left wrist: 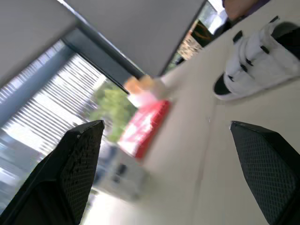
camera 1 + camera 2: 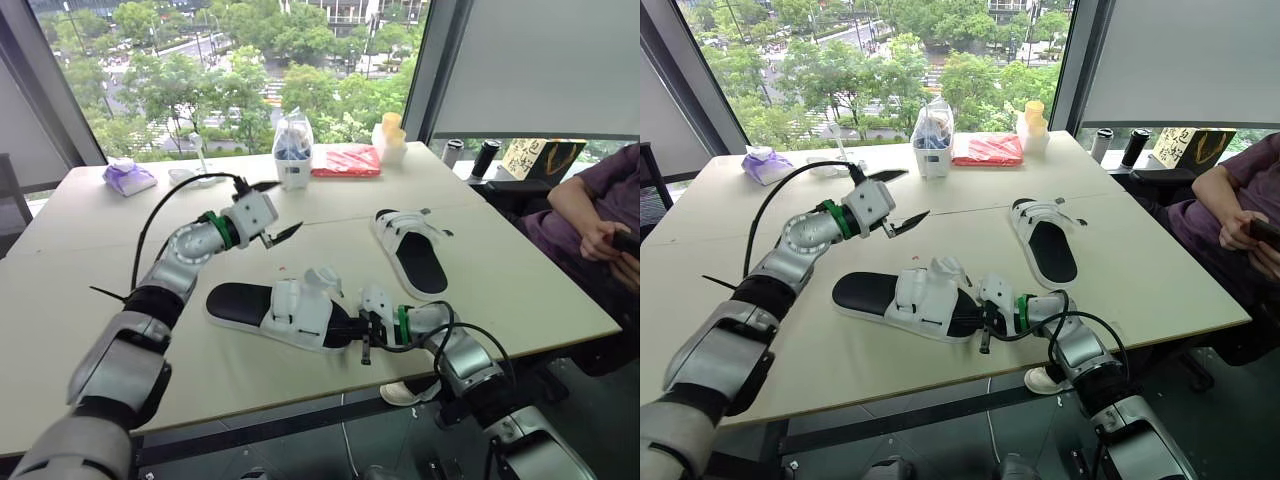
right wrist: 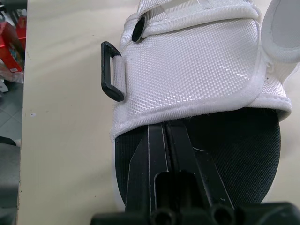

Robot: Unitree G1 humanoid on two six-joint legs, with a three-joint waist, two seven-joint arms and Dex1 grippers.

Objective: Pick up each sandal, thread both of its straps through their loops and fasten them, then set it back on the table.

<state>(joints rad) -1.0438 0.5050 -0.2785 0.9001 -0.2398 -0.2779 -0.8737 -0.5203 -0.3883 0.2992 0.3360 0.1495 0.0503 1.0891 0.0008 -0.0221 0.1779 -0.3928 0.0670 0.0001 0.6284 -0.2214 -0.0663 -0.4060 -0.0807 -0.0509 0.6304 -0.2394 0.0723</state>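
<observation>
A white-strapped sandal with a black footbed (image 2: 262, 305) lies near the table's front edge, one strap flap (image 2: 325, 281) standing loose. My right gripper (image 3: 165, 129) is shut, resting low over the footbed with its tips at the edge of the white upper, beside a black loop (image 3: 110, 70). The second sandal (image 2: 412, 248) lies flat further back on the right, also seen in the left wrist view (image 1: 258, 61). My left gripper (image 2: 276, 210) hovers open above the table behind the near sandal, holding nothing.
At the back of the table (image 2: 560, 330) stand a bag of tissues (image 2: 293, 148), a red packet (image 2: 347, 160), stacked cups (image 2: 390, 138) and a purple pouch (image 2: 128, 177). A person (image 2: 590, 215) sits at the right side.
</observation>
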